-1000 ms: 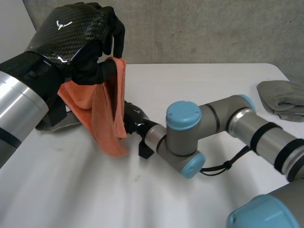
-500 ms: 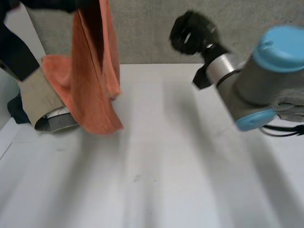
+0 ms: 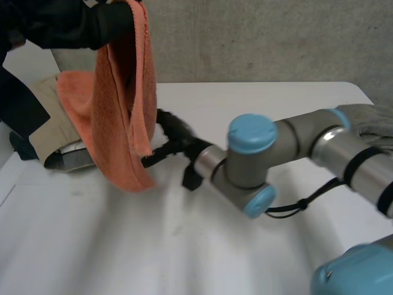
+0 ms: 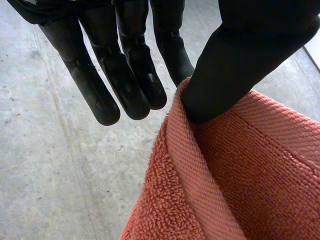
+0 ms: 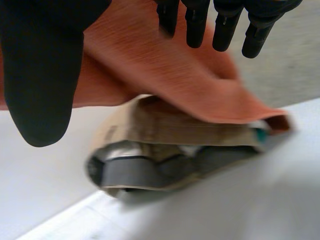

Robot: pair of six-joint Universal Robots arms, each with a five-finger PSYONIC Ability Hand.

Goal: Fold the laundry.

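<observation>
Right arm (image 3: 276,153) lay across white table (image 3: 184,246). We noted right hand (image 3: 175,134) released, fingers straight, beside hanging orange towel (image 3: 116,123). Left hand (image 3: 67,24) raised, pinching towel's top edge against thumb. Folded clothes (image 3: 61,144) behind towel; grey cloth (image 3: 371,123) far right.

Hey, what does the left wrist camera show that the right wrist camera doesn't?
Left wrist view: the left hand pinching the orange towel by its hem, thumb against a finger. Right wrist view: the right hand open, its straight fingers toward the towel, and folded beige clothes lying on the white table behind the towel's lower edge. Both: the orange towel.
</observation>
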